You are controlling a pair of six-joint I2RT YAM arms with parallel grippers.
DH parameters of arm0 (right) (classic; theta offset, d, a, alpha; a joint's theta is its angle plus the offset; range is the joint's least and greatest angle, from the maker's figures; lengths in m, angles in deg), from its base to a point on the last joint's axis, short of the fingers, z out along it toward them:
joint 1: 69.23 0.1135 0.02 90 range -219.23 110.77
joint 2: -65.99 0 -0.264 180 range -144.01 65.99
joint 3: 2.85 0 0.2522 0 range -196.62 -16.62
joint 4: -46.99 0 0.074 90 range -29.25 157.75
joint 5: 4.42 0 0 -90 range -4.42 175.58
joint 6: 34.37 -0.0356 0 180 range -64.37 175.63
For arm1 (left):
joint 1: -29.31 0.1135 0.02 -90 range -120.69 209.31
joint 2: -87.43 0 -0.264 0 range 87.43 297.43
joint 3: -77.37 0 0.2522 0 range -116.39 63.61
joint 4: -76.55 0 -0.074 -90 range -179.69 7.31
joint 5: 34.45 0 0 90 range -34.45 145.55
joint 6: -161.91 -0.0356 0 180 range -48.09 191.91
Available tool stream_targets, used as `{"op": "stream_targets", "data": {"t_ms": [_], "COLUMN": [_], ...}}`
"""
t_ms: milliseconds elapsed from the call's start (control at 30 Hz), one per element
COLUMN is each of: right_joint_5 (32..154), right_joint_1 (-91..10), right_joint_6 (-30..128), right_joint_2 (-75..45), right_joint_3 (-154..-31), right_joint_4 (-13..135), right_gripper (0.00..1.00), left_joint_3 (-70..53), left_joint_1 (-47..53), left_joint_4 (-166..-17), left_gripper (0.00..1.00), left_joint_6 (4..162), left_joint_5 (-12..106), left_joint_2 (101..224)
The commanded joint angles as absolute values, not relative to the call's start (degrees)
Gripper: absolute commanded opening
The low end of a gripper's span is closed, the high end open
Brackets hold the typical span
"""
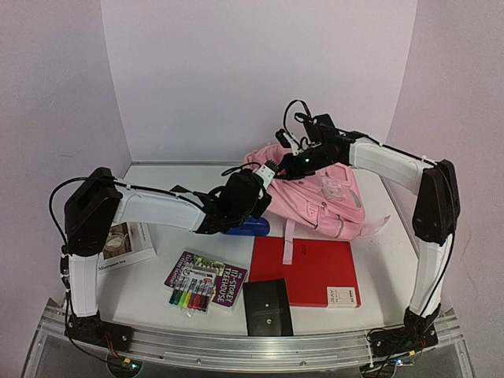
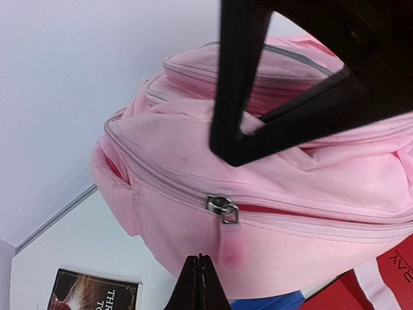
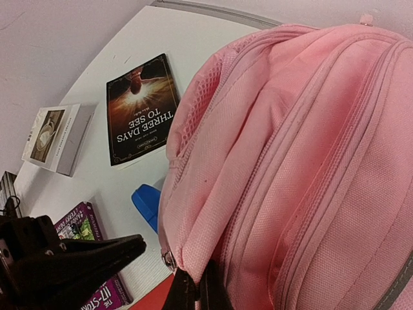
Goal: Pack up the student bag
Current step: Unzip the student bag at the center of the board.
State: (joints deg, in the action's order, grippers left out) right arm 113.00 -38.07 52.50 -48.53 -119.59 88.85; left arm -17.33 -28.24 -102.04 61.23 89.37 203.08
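Note:
The student bag (image 1: 319, 197), a big pink backpack, lies at the back middle of the table. My right gripper (image 3: 200, 289) is shut on a fold of the student bag's (image 3: 290, 161) fabric near the zip's end. The right gripper (image 1: 285, 161) holds that edge from above. My left gripper (image 2: 200, 279) is shut with nothing between its fingers, just left of the pink zip pull (image 2: 233, 250) that hangs from the metal slider (image 2: 222, 208). Right of the slider the zip gapes, showing red inside. The left gripper (image 1: 266, 179) sits at the bag's left side.
A blue object (image 1: 249, 227) lies under the left gripper. A red notebook (image 1: 307, 269), a black flat item (image 1: 268, 307), a purple book with markers (image 1: 205, 282) and a white box (image 1: 122, 244) lie in front. A dark book (image 3: 142, 110) lies left of the bag.

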Motion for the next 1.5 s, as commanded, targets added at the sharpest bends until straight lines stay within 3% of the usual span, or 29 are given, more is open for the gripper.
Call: {"op": "stream_targets", "data": {"t_ms": [0, 100, 233, 400, 500, 1067, 1467], "right_joint_5": [113.8, 113.9, 114.6, 114.7, 115.0, 117.6, 117.5], "right_joint_1": [-37.9, -37.9, -37.9, -37.9, -37.9, -37.9, -37.9], "right_joint_6": [54.3, 54.3, 53.6, 52.5, 51.9, 50.6, 52.2], "right_joint_2": [-44.2, -44.2, -44.4, -44.5, -44.4, -43.4, -43.7], "right_joint_3": [-119.9, -119.5, -119.9, -120.6, -120.9, -120.2, -119.1], "right_joint_4": [84.5, 84.5, 84.4, 84.4, 84.4, 84.4, 84.5], "right_gripper": [0.00, 0.00, 0.00, 0.00, 0.00, 0.00, 0.00], "left_joint_3": [-15.9, -15.3, -13.6, -13.4, -14.4, -22.8, -19.9], "left_joint_1": [-26.3, -25.6, -25.5, -25.5, -25.5, -24.2, -22.5], "left_joint_4": [-103.3, -103.3, -104.6, -104.7, -103.6, -97.3, -99.0], "left_gripper": [0.00, 0.00, 0.10, 0.35, 0.41, 0.36, 0.09], "left_joint_6": [65.5, 66.5, 68.0, 68.5, 69.0, 70.1, 71.4], "left_joint_5": [87.4, 84.5, 79.2, 75.4, 73.8, 73.2, 73.1], "left_joint_2": [197.0, 196.1, 194.9, 195.0, 196.1, 204.2, 201.0]}}
